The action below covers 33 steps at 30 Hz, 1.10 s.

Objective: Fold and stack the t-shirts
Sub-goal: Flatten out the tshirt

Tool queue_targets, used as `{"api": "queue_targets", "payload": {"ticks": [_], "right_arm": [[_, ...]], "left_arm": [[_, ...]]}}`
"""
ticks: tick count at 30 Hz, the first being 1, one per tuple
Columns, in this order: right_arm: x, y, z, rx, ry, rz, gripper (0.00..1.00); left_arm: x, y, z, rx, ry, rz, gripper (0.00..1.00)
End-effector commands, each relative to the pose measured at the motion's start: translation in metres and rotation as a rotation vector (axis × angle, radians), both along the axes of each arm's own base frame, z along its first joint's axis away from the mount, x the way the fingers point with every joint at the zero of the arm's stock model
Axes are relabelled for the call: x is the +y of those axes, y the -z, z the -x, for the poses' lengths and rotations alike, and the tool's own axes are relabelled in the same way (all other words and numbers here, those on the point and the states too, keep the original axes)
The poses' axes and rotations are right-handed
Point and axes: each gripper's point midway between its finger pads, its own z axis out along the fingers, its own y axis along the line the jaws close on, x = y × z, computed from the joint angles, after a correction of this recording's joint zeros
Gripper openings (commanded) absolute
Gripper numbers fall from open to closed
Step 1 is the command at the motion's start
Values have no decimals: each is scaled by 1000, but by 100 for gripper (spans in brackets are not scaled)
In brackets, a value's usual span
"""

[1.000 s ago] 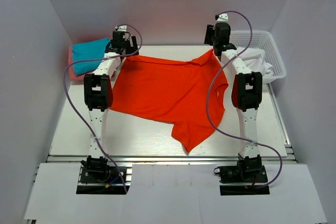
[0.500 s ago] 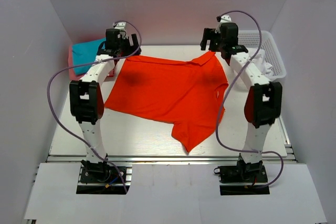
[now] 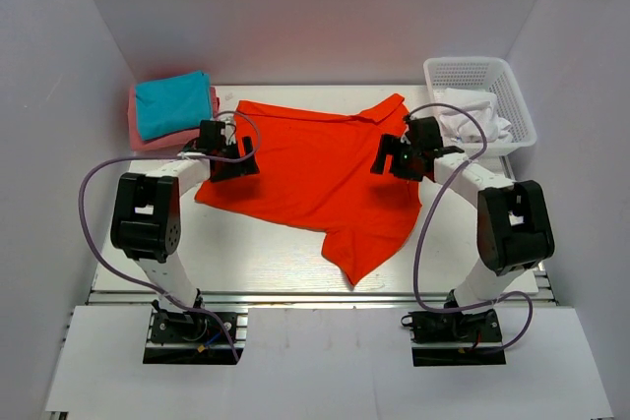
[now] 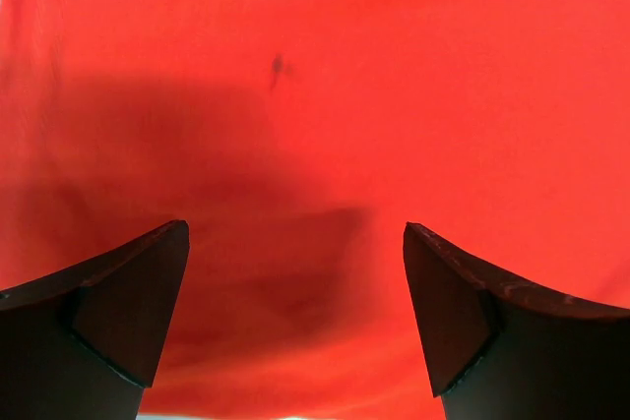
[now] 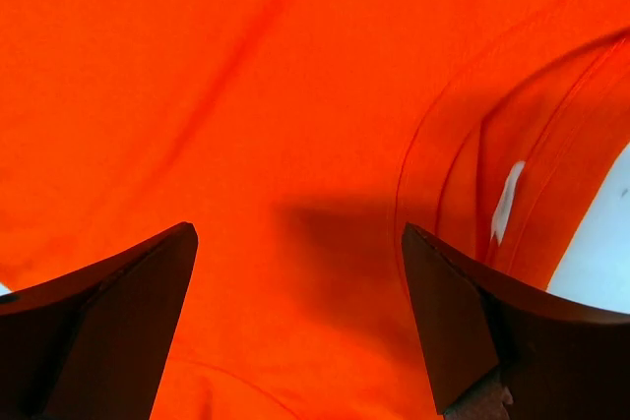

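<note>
The orange-red collared t-shirt (image 3: pixel 315 169) lies spread on the table, its collar at the middle of the right edge and a sleeve pointing toward the near edge. My left gripper (image 3: pixel 233 157) is open and low over the shirt's left edge; its wrist view is filled with the red cloth (image 4: pixel 325 95). My right gripper (image 3: pixel 391 154) is open and low over the shirt's right side, near a seam (image 5: pixel 423 135). A folded teal t-shirt (image 3: pixel 172 103) sits on a pink one (image 3: pixel 140 137) at the far left. White t-shirts (image 3: pixel 472 110) lie in the basket.
A white mesh basket (image 3: pixel 517 95) stands at the far right corner. White walls enclose the table on the left, back and right. Bare table (image 3: pixel 256 253) shows at the near left of the shirt.
Both arms have come back from the far edge and dropped low over the shirt. The shirt still lies flat, as before; my left arm has moved off the teal and pink stack.
</note>
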Motion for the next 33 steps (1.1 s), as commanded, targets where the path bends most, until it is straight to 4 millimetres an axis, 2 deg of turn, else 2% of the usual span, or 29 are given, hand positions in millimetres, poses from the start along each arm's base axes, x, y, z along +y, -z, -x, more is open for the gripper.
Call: {"api": "queue_targets", "payload": {"ticks": [1, 6, 8, 11, 14, 16, 17, 18, 21, 25, 26, 29, 30, 31, 32, 33], "right_arm": [[11, -7, 2, -9, -19, -58, 90], [9, 23, 0, 82, 1, -46, 90], [10, 23, -7, 84, 5, -42, 90], [2, 38, -12, 121, 45, -7, 90], [-12, 37, -27, 111, 99, 36, 90], [-13, 36, -29, 110, 103, 48, 90], [-16, 35, -34, 103, 111, 55, 90], [-20, 34, -36, 99, 126, 62, 90], [-25, 30, -44, 83, 131, 78, 90], [-23, 15, -55, 42, 117, 82, 90], [-23, 6, -58, 21, 113, 80, 90], [-12, -19, -59, -46, 32, 69, 90], [-9, -25, -56, -70, -6, 78, 90], [-8, -28, -53, -73, -19, 71, 90], [-3, -36, -49, -96, -34, 74, 90], [-2, -35, -42, -98, -56, 87, 90]], "left_arm": [[4, -7, 4, -23, -61, 19, 100], [8, 13, 15, 29, -88, 24, 100], [12, 20, 19, 58, -109, 11, 100], [10, 30, 32, 104, -124, 10, 100], [-1, 37, 53, 140, -111, 87, 100], [-7, 39, 62, 148, -109, 125, 100], [-9, 46, 75, 184, -122, 150, 100], [-11, 44, 75, 167, -114, 162, 100], [-17, 36, 86, 151, -105, 195, 100], [-21, 8, 84, 84, -89, 208, 100], [-21, -4, 79, 47, -78, 208, 100], [-9, -40, 72, -46, -94, 151, 100], [3, -47, 71, -67, -142, 103, 100], [9, -67, 69, -110, -163, 88, 100], [16, -65, 79, -81, -187, 56, 100], [22, -71, 81, -87, -223, 44, 100]]}}
